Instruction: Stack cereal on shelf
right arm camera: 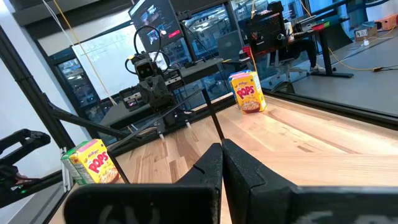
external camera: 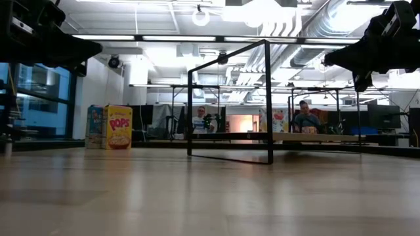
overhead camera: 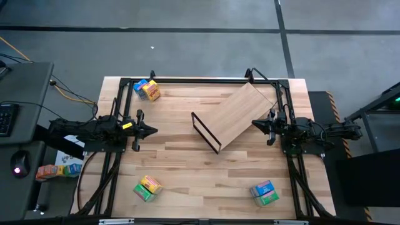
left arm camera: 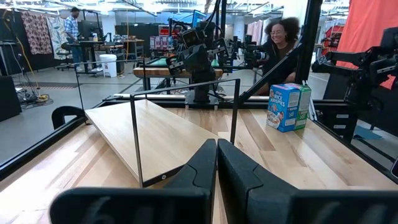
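From above, my left gripper [overhead camera: 152,130] and right gripper [overhead camera: 255,123] both sat pinched together, holding nothing, either side of the shelf [overhead camera: 240,114], which lay slantwise mid-table, its black frame toward me. Cereal boxes stood in pairs: far-left corner [overhead camera: 146,89], near-left [overhead camera: 147,188], near-right [overhead camera: 264,192]. Down low, the shelf's board went nearly edge-on, only the frame [external camera: 230,101] clear. My left wrist caught a blue-and-green pair [left arm camera: 288,106]; my right, a yellow box [right arm camera: 247,91], another cut off behind a strut [right arm camera: 90,163].

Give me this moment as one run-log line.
left gripper: shut, empty, left of shelf | right gripper: shut, empty, at shelf edge | cereal: none stacked
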